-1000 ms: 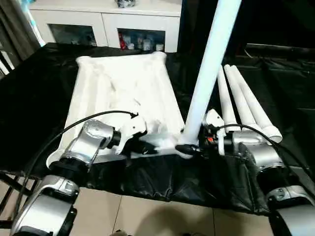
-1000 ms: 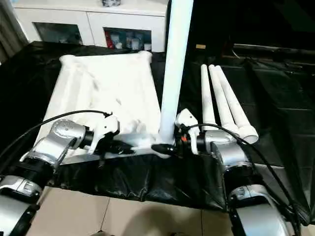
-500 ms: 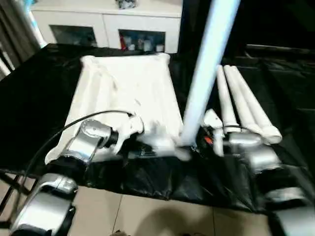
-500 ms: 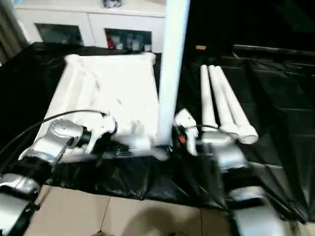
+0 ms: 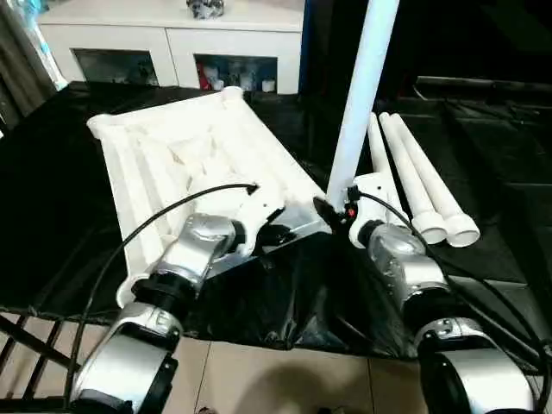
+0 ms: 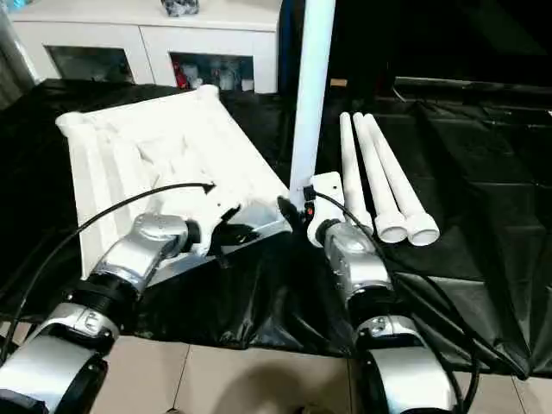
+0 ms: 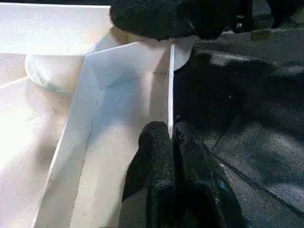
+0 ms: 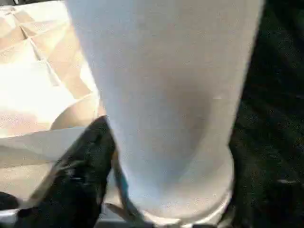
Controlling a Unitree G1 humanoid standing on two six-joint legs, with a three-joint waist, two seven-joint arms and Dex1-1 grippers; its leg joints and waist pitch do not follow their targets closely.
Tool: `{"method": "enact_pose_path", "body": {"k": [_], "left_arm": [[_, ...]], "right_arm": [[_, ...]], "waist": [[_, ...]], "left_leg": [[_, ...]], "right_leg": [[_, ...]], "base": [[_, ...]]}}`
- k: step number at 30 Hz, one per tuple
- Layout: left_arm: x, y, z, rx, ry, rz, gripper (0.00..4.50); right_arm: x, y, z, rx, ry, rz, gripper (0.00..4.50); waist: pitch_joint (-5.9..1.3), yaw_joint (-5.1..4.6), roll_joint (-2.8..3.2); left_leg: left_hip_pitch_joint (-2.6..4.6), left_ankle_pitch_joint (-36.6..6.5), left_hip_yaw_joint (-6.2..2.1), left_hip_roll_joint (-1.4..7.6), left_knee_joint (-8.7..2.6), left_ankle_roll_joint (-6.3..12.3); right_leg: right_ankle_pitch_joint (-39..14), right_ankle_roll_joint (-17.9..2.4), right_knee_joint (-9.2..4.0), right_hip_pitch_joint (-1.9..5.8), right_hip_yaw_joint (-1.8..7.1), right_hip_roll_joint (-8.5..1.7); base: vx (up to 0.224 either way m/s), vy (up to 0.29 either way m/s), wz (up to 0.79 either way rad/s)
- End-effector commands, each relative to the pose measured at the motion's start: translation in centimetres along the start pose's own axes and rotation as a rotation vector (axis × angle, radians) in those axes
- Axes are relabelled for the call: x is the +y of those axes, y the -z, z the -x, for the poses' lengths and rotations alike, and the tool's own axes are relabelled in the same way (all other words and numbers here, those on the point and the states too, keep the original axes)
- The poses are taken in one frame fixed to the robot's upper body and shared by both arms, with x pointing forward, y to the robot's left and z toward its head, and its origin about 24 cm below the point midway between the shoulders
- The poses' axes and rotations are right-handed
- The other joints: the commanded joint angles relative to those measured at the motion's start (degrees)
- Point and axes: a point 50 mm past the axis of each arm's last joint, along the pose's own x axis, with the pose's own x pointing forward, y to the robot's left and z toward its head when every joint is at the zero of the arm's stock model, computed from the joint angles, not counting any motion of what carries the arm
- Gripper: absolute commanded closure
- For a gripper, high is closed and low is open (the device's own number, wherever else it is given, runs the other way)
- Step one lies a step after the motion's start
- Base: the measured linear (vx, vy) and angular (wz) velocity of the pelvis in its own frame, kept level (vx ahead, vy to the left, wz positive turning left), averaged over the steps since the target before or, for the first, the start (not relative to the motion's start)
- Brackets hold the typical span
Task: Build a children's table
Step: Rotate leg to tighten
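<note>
3 legs lie side by side on the black sheet, toward its right side, just right of the tabletop. The tabletop lies ribbed side up, skewed, its near edge by the sheet's front edge and its far corner pointing at the cabinet. No brand, label or writing can be read anywhere; the small items behind the cabinet glass are too small to make out.

A 4th leg stands upright at the tabletop's near right corner, its top cut off by the frame. The right gripper has its black fingers closed around the leg's base; in the right wrist view the leg hides the socket beneath it, so whether it is seated cannot be told.

The left gripper is pinched narrow on the thin rim of the tabletop's near edge, one finger on each side. The left forearm hides part of that edge.
</note>
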Motion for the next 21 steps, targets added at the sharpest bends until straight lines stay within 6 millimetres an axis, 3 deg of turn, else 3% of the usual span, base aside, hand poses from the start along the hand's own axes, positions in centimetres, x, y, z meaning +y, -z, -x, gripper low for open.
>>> {"method": "enact_pose_path", "body": {"k": [1, 6, 11, 12, 17, 21], "left_arm": [[-1.0, -2.4, -0.7, -0.090, 0.053, -0.097, 4.50], [-0.6, -1.5, 1.1, -0.088, 0.173, -0.176, 4.50], [-0.3, -0.6, 2.6, -0.054, 0.272, -0.216, 4.50], [-0.2, -0.4, 3.1, -0.051, 0.303, -0.217, 4.50], [0.0, 0.0, 3.9, -0.032, 0.380, -0.218, 4.50], [0.2, 0.2, 4.4, -0.014, 0.412, -0.225, 4.50]], "right_arm": [[4.0, 1.4, -0.9, 0.074, -0.224, 0.017, 0.59], [2.9, 1.0, 0.6, 0.086, -0.447, 0.102, 0.59], [1.9, 1.0, 2.2, 0.127, -0.635, 0.174, 0.59], [1.6, 1.0, 2.8, 0.148, -0.692, 0.190, 0.59], [1.1, 1.1, 3.8, 0.212, -0.812, 0.223, 0.59], [0.8, 1.3, 4.4, 0.275, -0.884, 0.247, 0.95]], "waist": [[-4.07, 0.10, -0.31], [-4.15, 0.01, -0.29], [-4.45, 0.86, 0.05], [-4.44, 1.15, 0.06], [-4.16, 1.94, -0.09], [-4.13, 2.08, -0.17]], "left_leg": [[-0.34, -11.74, -0.62, 0.97, -4.00, 3.82], [-0.50, -10.88, -0.65, 1.13, -3.87, 4.97], [-0.24, -8.67, -0.41, 1.54, -3.58, 5.88], [-0.08, -8.72, -0.20, 1.61, -3.47, 6.37], [-0.08, -11.01, -0.22, 1.66, -3.70, 4.94], [-0.01, -11.23, -0.22, 1.63, -3.71, 4.26]], "right_leg": [[-16.78, -11.81, -4.02, 3.28, 2.48, -3.10], [-14.57, -12.49, -3.79, 3.41, 2.50, -3.06], [-8.72, -15.04, -2.84, 3.45, 2.51, -2.89], [-7.31, -15.73, -2.64, 3.13, 2.59, -2.77], [-11.59, -15.08, -2.89, 3.15, 2.70, -3.06], [-12.92, -14.44, -3.05, 3.08, 2.79, -3.09]], "base": [[0.000, 0.000, 0.00], [0.000, 0.000, 0.00], [0.000, 0.000, 0.00], [0.000, 0.000, 0.00], [0.000, 0.000, 0.00], [0.000, 0.000, 0.00]]}}
